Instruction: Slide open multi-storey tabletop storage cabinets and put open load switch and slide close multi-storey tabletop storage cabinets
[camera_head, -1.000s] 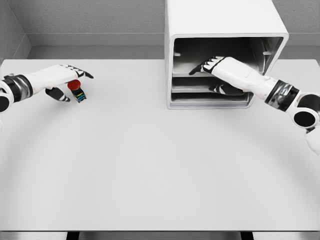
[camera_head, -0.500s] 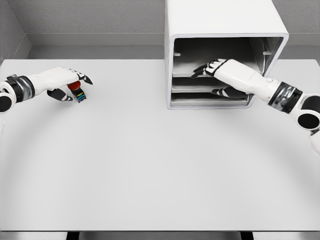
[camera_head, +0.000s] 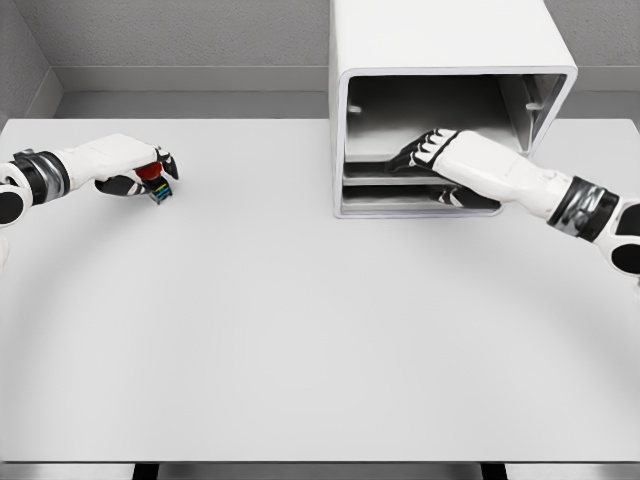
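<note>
Head view: left fingers (camera_head: 160, 160) clasp switch (camera_head: 155, 180) (red-capped).

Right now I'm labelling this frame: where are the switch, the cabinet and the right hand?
switch (camera_head: 153, 172): head view, red button top.
cabinet (camera_head: 440, 35): head view, white top panel.
right hand (camera_head: 437, 150): head view, back of hand.

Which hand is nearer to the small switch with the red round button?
The left hand: its fingers close around the small switch with the red round button. The right hand is far across the table, reaching into the white storage cabinet.
</note>
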